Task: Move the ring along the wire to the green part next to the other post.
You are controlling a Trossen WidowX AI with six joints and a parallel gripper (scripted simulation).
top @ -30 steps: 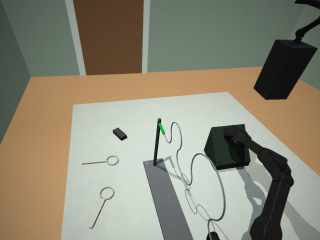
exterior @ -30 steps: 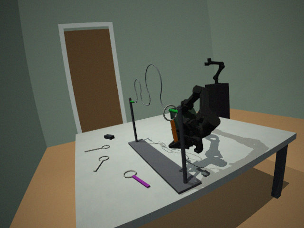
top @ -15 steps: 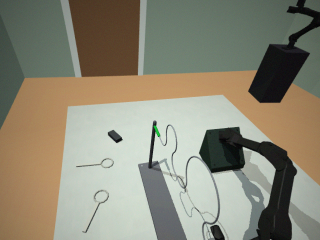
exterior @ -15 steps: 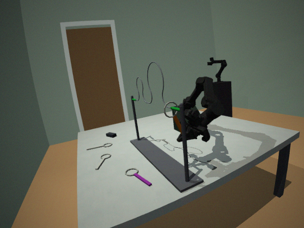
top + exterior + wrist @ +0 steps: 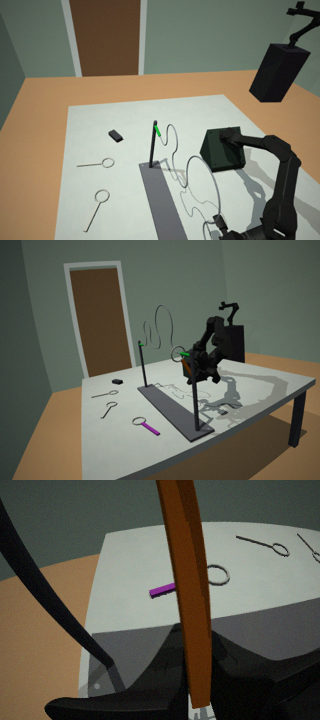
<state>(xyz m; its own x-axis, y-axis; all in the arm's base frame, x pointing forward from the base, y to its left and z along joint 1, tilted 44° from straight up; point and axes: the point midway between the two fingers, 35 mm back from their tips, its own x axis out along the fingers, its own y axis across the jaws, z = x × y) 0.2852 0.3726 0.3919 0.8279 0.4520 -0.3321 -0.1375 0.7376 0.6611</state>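
Note:
The ring [image 5: 171, 353] surrounds the wire near the inner end of the green part [image 5: 184, 354] beside the near post [image 5: 194, 395] [image 5: 60, 605]. Whether it touches the wire cannot be told. Its orange handle [image 5: 186, 366] [image 5: 187, 580] slants down toward the near post. My gripper [image 5: 190, 374] [image 5: 186, 628] is shut on the handle, below the wire and close behind the near post. The grey wire [image 5: 217, 191] [image 5: 171, 327] winds in tall loops to the other green part [image 5: 157, 130] [image 5: 141, 344] at the far post [image 5: 152, 149] [image 5: 142, 366]. The ring is not visible in the top view.
A grey base plate [image 5: 160, 201] [image 5: 170, 407] bears the posts. A purple-handled ring [image 5: 150, 428] [image 5: 162, 590], two pale rings with thin handles and a black block [image 5: 115, 136] [image 5: 117, 381] lie to the left of it. A dark green box [image 5: 224, 157] carries my arm.

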